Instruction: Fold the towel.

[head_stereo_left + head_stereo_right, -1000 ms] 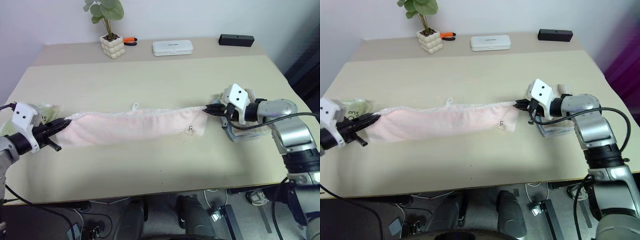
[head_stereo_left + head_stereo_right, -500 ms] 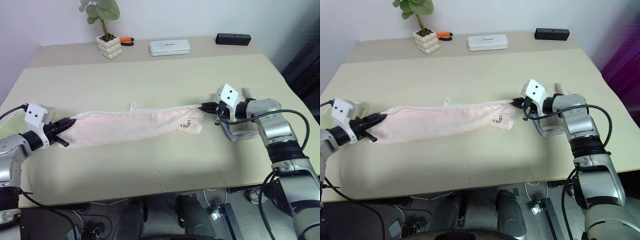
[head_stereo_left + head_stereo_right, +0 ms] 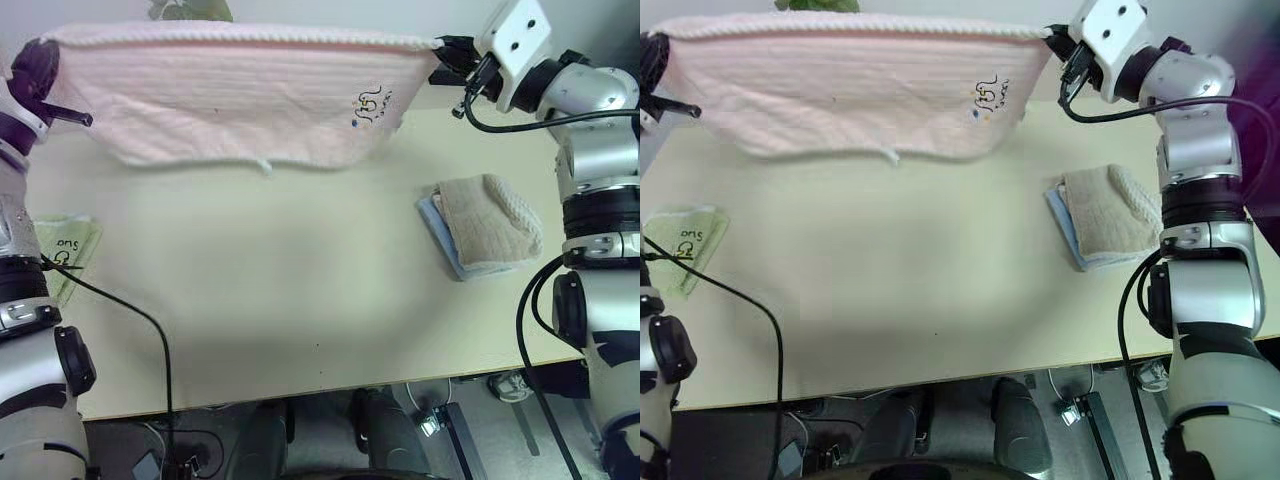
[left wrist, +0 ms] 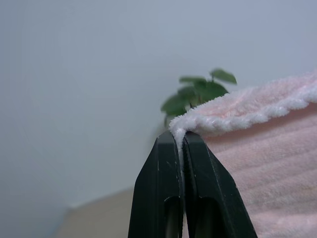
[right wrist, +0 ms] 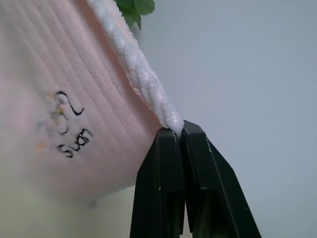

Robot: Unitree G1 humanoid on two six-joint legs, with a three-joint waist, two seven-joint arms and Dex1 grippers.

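The pale pink towel (image 3: pixel 230 95) hangs stretched in the air above the far half of the table, its top hem taut between both grippers. A small dark logo (image 3: pixel 368 104) shows near its right end. My left gripper (image 3: pixel 48 48) is shut on the towel's upper left corner (image 4: pixel 184 124). At the upper right corner (image 5: pixel 171 121) my right gripper (image 3: pixel 440 47) is shut on the hem. The towel's lower edge sags free above the tabletop.
A folded beige knitted cloth (image 3: pixel 490 220) lies on a light blue cloth at the right of the table (image 3: pixel 300 290). A light green towel (image 3: pixel 65 250) with a logo lies at the left edge. Plant leaves (image 3: pixel 190 10) peek over the towel's hem.
Both grippers have risen, lifting the towel off the table so it now hangs spread between them. The camera view has shifted as well.
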